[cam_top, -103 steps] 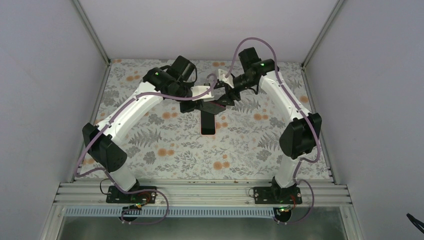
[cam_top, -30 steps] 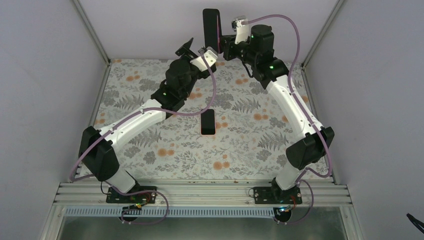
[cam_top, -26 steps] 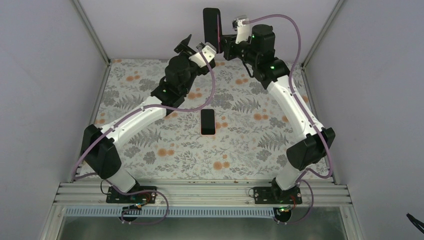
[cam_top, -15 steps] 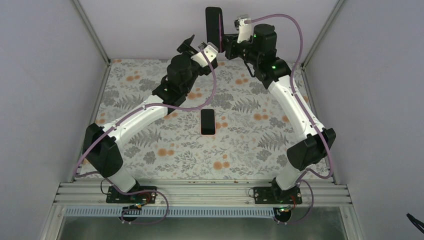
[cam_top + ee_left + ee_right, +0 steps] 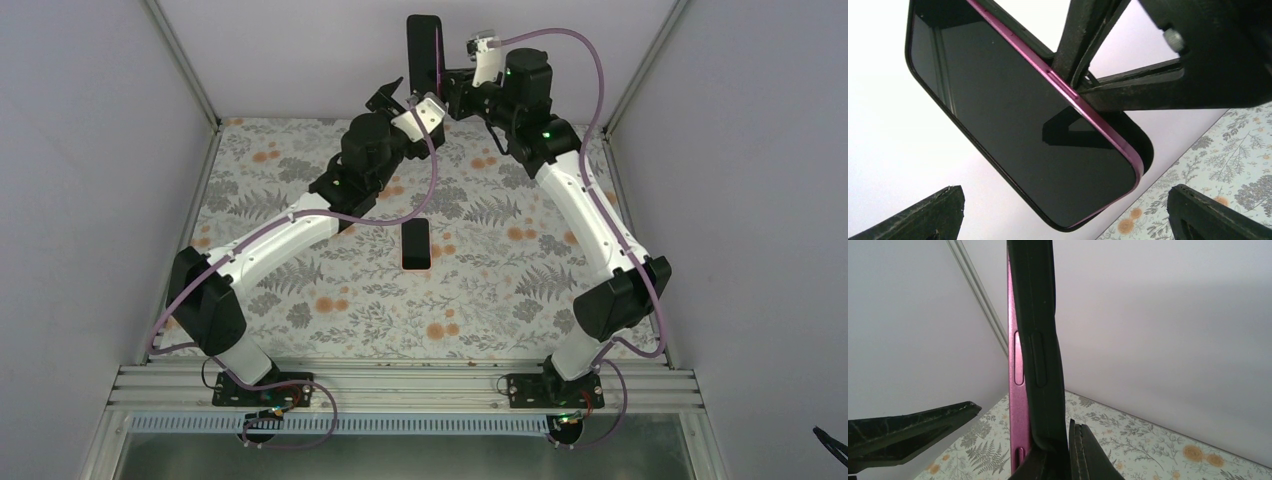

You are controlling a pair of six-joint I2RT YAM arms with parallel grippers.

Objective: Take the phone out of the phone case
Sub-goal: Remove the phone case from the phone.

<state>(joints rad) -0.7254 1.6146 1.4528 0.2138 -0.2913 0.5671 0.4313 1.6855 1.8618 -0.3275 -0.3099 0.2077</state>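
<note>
Clamping the phone case point(image 5: 1040, 340) in the right end effector point(image 5: 1058, 455), upright above the far edge of the table point(image 5: 300, 300). Judged unfinished, with the phone point(image 5: 1018, 130) only partly inside and the left end effector point(image 5: 406, 98) spread empty just beside.

Right wrist view cuts off phone point(image 5: 1016, 365) and phone case point(image 5: 1038, 315) tops.

Left pincer point(image 5: 395, 96) raised, spread wide — right pincer point(image 5: 446, 78) raised beside it, clamped tight.
</note>
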